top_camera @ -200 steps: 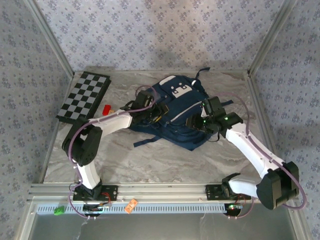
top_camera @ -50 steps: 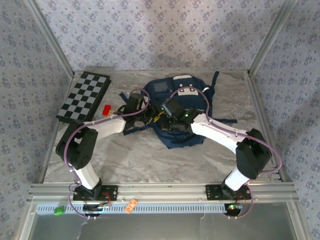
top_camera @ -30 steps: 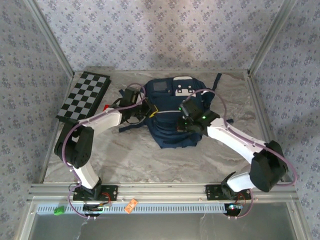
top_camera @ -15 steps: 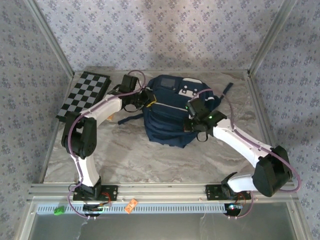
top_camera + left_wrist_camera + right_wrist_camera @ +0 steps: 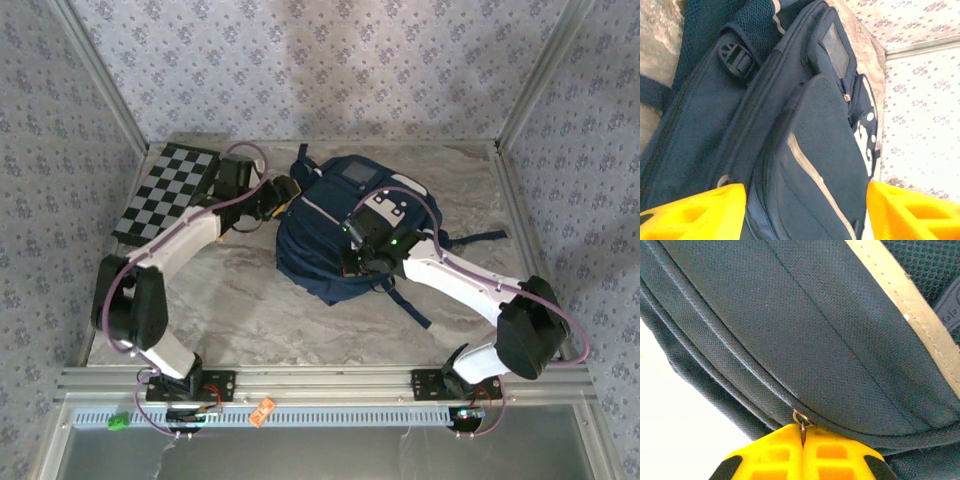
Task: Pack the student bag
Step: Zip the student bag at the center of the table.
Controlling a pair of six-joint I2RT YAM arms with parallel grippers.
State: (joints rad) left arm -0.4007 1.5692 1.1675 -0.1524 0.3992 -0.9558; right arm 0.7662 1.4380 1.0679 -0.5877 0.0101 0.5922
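Note:
The student bag (image 5: 320, 235) is a navy backpack lying in the middle of the table, its white-patched pocket toward the back right. My left gripper (image 5: 287, 190) is at the bag's back left corner. In the left wrist view its yellow fingers (image 5: 690, 212) stand wide apart and open (image 5: 805, 215), with the bag's (image 5: 805, 125) side panel ahead of them and nothing held. My right gripper (image 5: 352, 260) rests on the bag's near side. In the right wrist view it is shut (image 5: 802, 440) on a small metal zipper pull (image 5: 801, 421) at the bag's (image 5: 805, 315) seam.
A black-and-white chessboard (image 5: 168, 192) lies at the back left, beside my left arm. Dark bag straps trail right (image 5: 475, 240) and toward the near edge (image 5: 410, 300). Patterned walls and metal frame posts close in the table on three sides.
The left gripper has opened and let go of the bag, drawing back to the left. The bag has turned and shifted, its straps swinging right. The right gripper has closed and has moved left with it.

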